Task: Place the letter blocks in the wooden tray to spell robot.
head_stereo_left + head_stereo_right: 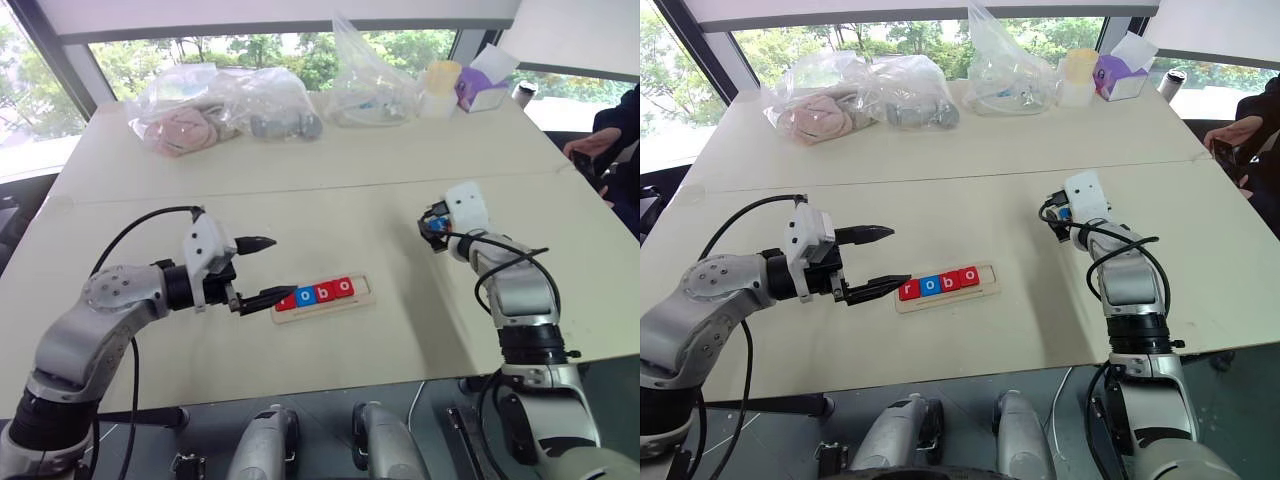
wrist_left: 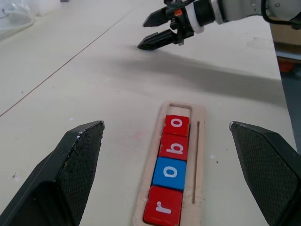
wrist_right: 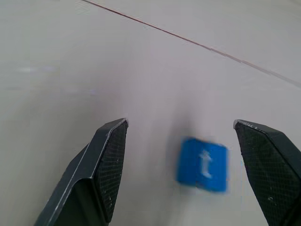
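A wide pale table (image 1: 330, 180) stands before a row of windows with trees beyond, and along its far edge, well away from the wooden tray (image 1: 323, 294), lie clear plastic bags (image 1: 225, 105) of odds and ends, a yellow cup (image 1: 442, 75) and a purple tissue box (image 1: 485, 88); a person's hand (image 1: 592, 145) shows at the table's far right corner. The tray itself lies near the middle of the table's near half, and it is nearly full: four letter blocks (image 2: 171, 172) sit in its slot reading r, o, b, o, red, blue, red, red, each touching its neighbour. One space at the tray's right end is bare. The left gripper (image 1: 266, 270) hangs just beside the tray's left end, jaws spread wide and holding nothing. The right gripper (image 1: 433, 228) is well to the right of the tray, above bare table, its jaws parted and likewise empty. Between those parted fingers, in the right wrist view, the blue t block (image 3: 203, 165) lies flat on the table, apart from both fingers. So I judge four of five letters done. What is left is to close on the t, carry it over to the tray and set it in the open space after the second o, upright like the rest.
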Available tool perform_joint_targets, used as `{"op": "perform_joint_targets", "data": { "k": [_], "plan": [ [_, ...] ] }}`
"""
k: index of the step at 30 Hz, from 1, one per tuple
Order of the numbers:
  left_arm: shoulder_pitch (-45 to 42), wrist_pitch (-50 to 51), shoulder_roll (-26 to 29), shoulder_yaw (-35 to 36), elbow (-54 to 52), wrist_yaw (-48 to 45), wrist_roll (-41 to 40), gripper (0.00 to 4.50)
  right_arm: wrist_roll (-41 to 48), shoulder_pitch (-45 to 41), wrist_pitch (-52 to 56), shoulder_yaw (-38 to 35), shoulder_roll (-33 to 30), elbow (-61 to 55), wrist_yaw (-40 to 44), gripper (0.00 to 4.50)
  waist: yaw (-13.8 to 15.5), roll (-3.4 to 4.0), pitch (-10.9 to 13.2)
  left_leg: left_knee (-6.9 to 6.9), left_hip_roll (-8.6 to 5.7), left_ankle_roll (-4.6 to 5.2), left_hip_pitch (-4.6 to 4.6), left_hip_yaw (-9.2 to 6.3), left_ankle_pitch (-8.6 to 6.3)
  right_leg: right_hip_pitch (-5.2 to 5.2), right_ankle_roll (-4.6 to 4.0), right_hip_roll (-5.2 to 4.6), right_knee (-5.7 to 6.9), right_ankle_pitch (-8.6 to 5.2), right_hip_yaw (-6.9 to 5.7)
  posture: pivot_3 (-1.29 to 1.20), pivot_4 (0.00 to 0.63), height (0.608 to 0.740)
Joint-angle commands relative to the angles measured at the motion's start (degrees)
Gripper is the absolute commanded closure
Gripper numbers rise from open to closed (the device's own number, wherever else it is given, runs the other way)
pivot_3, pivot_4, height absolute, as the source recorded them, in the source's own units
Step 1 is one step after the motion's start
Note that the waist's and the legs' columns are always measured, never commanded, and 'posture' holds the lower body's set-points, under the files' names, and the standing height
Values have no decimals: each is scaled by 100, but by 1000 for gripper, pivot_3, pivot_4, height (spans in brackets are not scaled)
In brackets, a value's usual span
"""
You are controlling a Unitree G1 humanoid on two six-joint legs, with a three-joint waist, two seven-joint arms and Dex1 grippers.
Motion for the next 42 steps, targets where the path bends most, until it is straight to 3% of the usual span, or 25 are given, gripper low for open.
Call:
{"op": "perform_joint_targets", "data": {
  "k": [1,16,19,21,22,28,34,38,42],
  "plan": [
    [-121,-124,34,38,12,-94,4,0,158,-227,190,-365,133,35,-416,879,-1,0,0,0,0,1,0,0,0,1,0,2,0,0,0,0,150,725],
    [-100,-141,28,68,-9,-47,38,0,644,-715,43,-383,219,1496,-496,879,-5,-3,-1,17,3,11,10,1,4,21,22,38,7,11,-7,0,150,725],
    [-79,-135,26,71,-33,-15,32,0,775,-689,243,-432,251,1464,-505,1642,-7,-3,-2,17,4,11,19,1,5,29,23,38,10,11,-7,0,150,725],
    [-76,-135,22,66,-37,0,30,0,861,-599,419,-428,263,1274,-504,2789,1,-4,-2,17,5,11,28,0,5,36,23,39,11,11,-7,0,150,725],
    [-74,-136,20,64,-37,6,25,0,918,-546,542,-466,286,1144,-540,3118,9,-4,-2,17,5,11,33,0,5,41,23,39,11,10,-7,0,150,725],
    [-60,-147,-2,32,-35,12,14,0,1446,306,2102,-826,625,-1063,-781,3118,28,-6,-3,16,5,13,35,-8,3,48,24,37,10,10,-5,0,150,725],
    [-36,-186,20,30,7,-59,19,0,1857,1626,4177,-751,967,-4375,-919,3118,23,-4,-3,13,14,14,29,-12,1,40,14,36,10,3,-6,0,150,725],
    [-115,-205,-6,-15,93,-107,34,0,1807,1954,4786,-735,1170,-5141,-1063,3118,14,-4,-3,19,21,10,30,-9,3,38,4,36,5,-2,-6,0,150,725],
    [-160,-236,-53,-80,152,-131,73,0,1735,2097,4828,-644,1253,-5180,-1147,3118,16,-4,-3,19,24,8,31,-8,3,37,1,36,3,-1,-10,0,150,725]
  ]
}}
